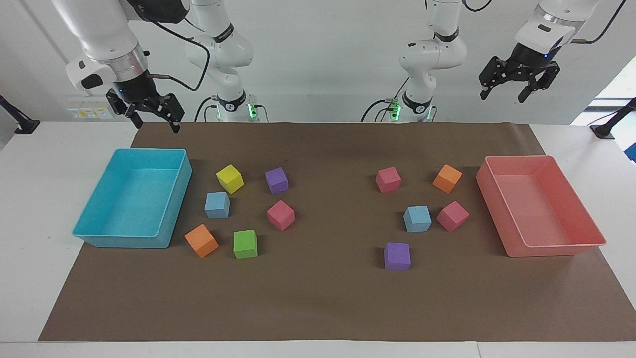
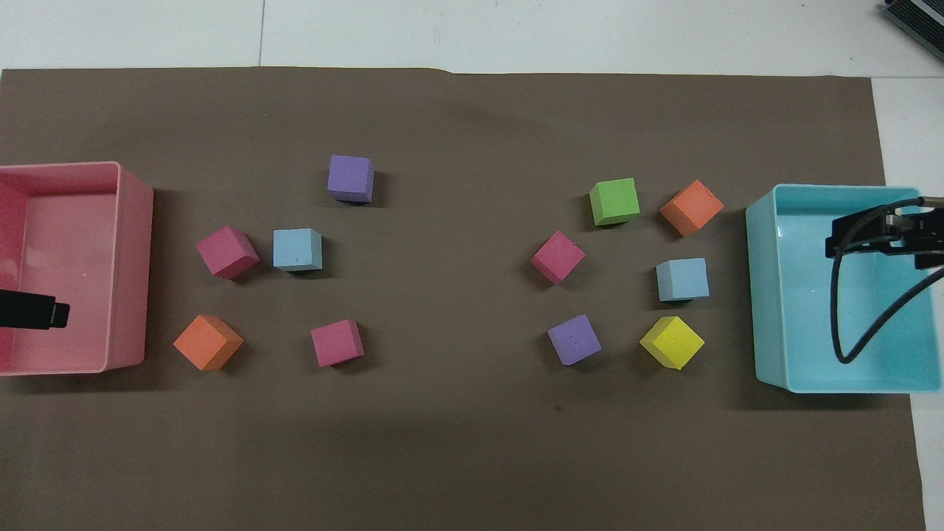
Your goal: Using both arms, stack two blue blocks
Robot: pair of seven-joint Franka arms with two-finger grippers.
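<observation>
Two sky-blue blocks lie apart on the brown mat. One blue block [image 1: 217, 205] [image 2: 682, 279] sits beside the turquoise tray, between a yellow and an orange cube. The other blue block [image 1: 417, 219] [image 2: 297, 249] sits beside a pink cube toward the left arm's end. My right gripper [image 1: 155, 122] [image 2: 885, 236] hangs open and empty high over the turquoise tray. My left gripper [image 1: 514, 94] hangs open and empty high over the pink tray; only its tip [image 2: 44, 313] shows in the overhead view.
A turquoise tray [image 1: 89, 231] stands at the right arm's end and a pink tray [image 1: 591, 241] at the left arm's end. Purple, pink, orange, green and yellow cubes lie around both blue blocks, such as the purple cube [image 1: 397, 256].
</observation>
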